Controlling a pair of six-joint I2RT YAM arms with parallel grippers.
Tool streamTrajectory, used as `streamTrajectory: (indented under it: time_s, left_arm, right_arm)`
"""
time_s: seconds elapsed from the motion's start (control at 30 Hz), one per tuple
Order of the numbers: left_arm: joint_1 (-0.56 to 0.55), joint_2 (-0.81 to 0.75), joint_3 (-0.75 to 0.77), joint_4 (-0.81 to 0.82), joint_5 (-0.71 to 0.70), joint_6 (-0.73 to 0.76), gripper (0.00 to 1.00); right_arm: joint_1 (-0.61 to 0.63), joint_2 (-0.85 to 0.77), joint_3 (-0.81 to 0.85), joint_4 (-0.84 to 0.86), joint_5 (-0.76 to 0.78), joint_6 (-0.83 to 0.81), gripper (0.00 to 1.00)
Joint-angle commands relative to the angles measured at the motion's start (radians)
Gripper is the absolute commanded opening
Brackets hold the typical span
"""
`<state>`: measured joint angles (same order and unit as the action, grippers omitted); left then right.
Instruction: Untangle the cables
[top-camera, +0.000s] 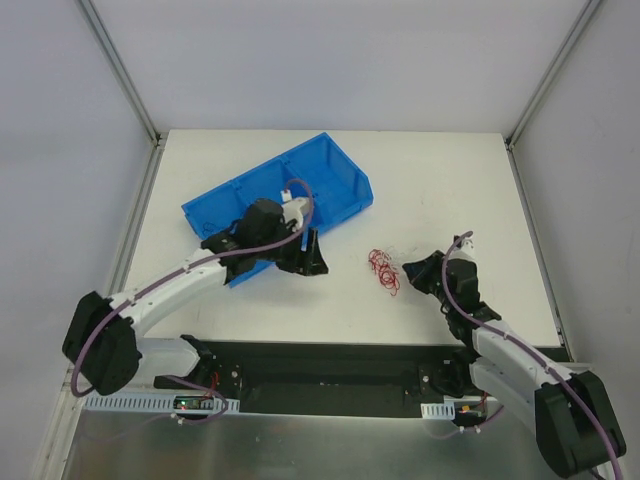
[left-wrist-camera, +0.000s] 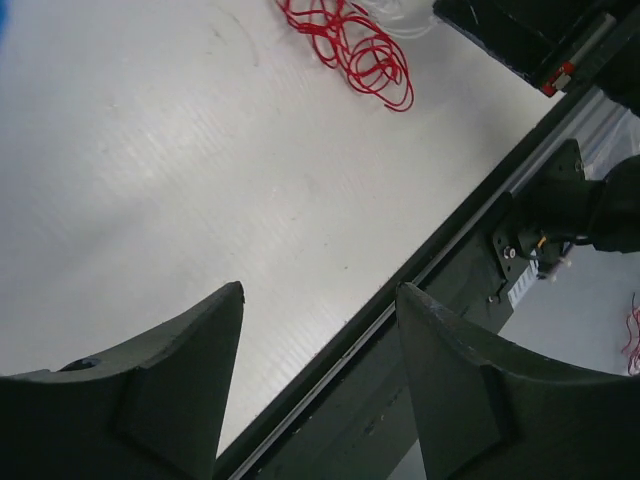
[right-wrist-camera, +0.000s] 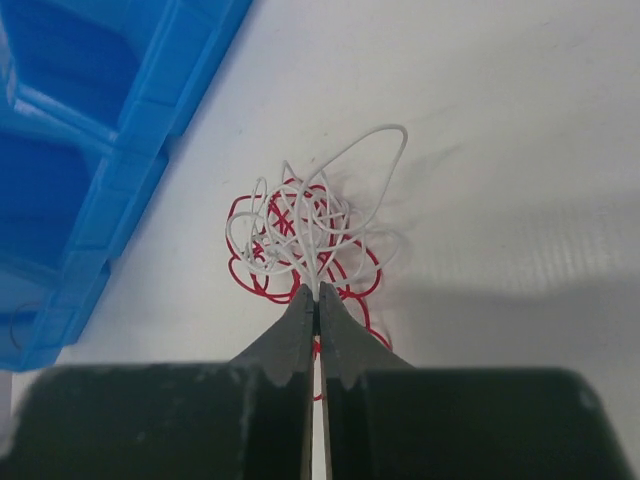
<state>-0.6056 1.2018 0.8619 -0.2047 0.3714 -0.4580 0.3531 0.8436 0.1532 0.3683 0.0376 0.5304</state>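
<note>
**Loose red-and-white tangle on a white table inside a grey-walled booth**

The matte white tabletop (top-camera: 450, 190) is enclosed by pale grey wall panels (top-camera: 330, 60) joined at slanting aluminium corner posts (top-camera: 120, 70), and a black mounting strip (top-camera: 330, 365) runs along its near edge. An open blue plastic bin (top-camera: 330, 170) lies askew at the back left. The thin curly red wire (top-camera: 384, 268) lies flat right of centre, with the thin curly white wire (right-wrist-camera: 330, 190) looped over it, well apart from the bin. The right gripper (right-wrist-camera: 318, 300) sits just beside the tangle on its right, its jaws pressed together on white strands that run into their tips. The left gripper (left-wrist-camera: 320, 295) hangs over bare table between bin and tangle, its jaws wide apart with nothing between them.
</note>
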Motion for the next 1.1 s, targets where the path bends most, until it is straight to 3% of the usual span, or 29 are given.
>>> streamTrajectory:
  time_s: [0.0, 0.27, 0.4, 0.57, 0.77, 0.93, 1.07]
  left_arm:
    - [-0.123, 0.114, 0.044, 0.159, 0.003, -0.025, 0.59]
    - [-0.218, 0.283, 0.115, 0.202, -0.042, -0.030, 0.69]
    - [-0.218, 0.353, 0.135, 0.202, -0.065, -0.051, 0.68]
    - [-0.226, 0.415, 0.160, 0.202, -0.077, -0.070, 0.56]
    - [-0.256, 0.467, 0.170, 0.185, -0.078, -0.073, 0.64]
    - [-0.275, 0.489, 0.147, 0.182, -0.106, -0.084, 0.54]
    - [-0.278, 0.498, 0.149, 0.169, -0.103, -0.085, 0.35]
  right_arm:
    - [-0.003, 0.070, 0.052, 0.171, -0.212, -0.081, 0.01]
    - [0.053, 0.205, 0.057, 0.441, -0.444, -0.104, 0.01]
    - [0.083, 0.226, 0.072, 0.429, -0.420, -0.116, 0.01]
    - [0.083, 0.195, 0.072, 0.365, -0.355, -0.119, 0.01]
    - [0.083, 0.183, 0.072, 0.340, -0.324, -0.116, 0.01]
    - [0.084, 0.187, 0.077, 0.333, -0.320, -0.115, 0.01]
    - [0.084, 0.186, 0.075, 0.331, -0.315, -0.113, 0.01]
